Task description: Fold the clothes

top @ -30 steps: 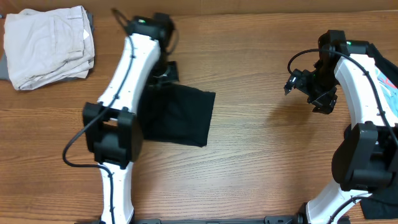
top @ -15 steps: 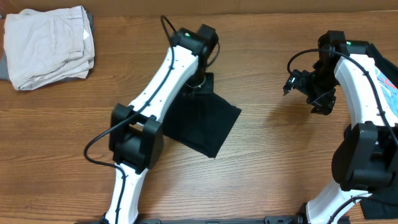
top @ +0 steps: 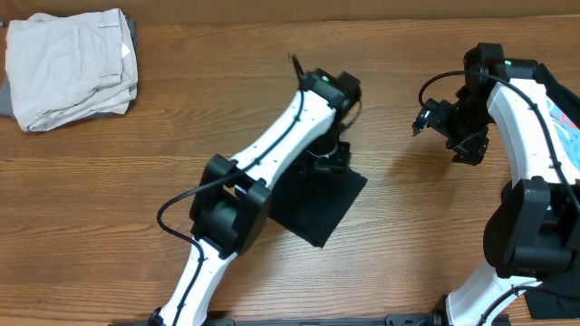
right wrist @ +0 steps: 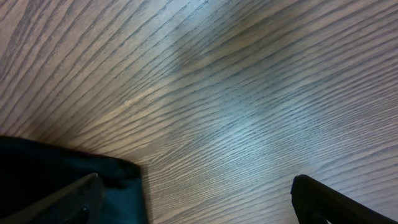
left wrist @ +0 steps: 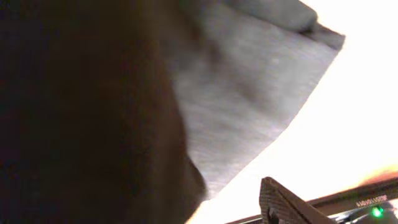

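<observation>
A folded black garment (top: 319, 206) lies mid-table, turned like a diamond. My left gripper (top: 328, 157) is low over its far corner. In the left wrist view the dark fabric (left wrist: 249, 93) fills the left and centre. One fingertip (left wrist: 280, 202) stands apart from it over bright table; the other finger is hidden by the cloth. The jaws are parted and cloth shows between them. My right gripper (top: 433, 121) hovers open at the right, holding nothing. Its fingers (right wrist: 68, 199) frame bare wood, and a black cloth corner (right wrist: 56, 171) shows at the lower left.
A stack of folded cream clothes (top: 68, 63) sits at the far left corner on a grey piece. A light blue printed piece (top: 567, 127) lies at the right edge behind the right arm. More dark cloth (top: 555, 299) is at the bottom right.
My left arm swept to the right, dragging and turning the black garment toward the table's middle. Its jaws have come apart. The right arm has not moved.
</observation>
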Available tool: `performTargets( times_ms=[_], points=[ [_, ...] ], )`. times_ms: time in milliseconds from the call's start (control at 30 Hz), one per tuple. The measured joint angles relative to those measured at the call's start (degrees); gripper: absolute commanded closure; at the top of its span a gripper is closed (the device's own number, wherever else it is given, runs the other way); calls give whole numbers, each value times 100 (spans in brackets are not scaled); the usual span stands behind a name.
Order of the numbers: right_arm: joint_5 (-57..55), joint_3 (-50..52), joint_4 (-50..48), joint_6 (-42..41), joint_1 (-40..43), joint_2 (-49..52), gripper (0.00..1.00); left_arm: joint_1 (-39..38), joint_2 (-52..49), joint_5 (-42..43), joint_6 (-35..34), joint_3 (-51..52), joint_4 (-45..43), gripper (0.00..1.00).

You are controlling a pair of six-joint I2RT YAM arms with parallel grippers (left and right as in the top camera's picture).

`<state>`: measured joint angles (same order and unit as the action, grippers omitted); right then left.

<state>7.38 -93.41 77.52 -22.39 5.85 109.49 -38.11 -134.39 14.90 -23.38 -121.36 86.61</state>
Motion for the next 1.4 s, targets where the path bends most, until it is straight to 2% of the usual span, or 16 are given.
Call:
performTargets(
  times_ms=[233,467,600,700,933,1233,1400],
  points=[
    [221,0,-125,2,-2,0,0,-361,0,177,11,4,-201,38],
    [289,0,-350,0,9,0,0,-409,0,682,302,4,-96,39],
    [393,0,-420,61,96,0,0,-402,0,697,400,-22,-11,34],
    [632,0,-468,238,284,0,0,-402,0,544,426,-251,236,27],
    [927,0,-562,442,835,0,0,-468,-4,264,422,-890,822,21],
    [1513,0,-553,804,1255,0,0,-1231,-4,160,420,-918,831,22],
    [1799,0,-549,999,1279,0,0,-793,7,-291,387,-1213,1003,20]
  ],
)
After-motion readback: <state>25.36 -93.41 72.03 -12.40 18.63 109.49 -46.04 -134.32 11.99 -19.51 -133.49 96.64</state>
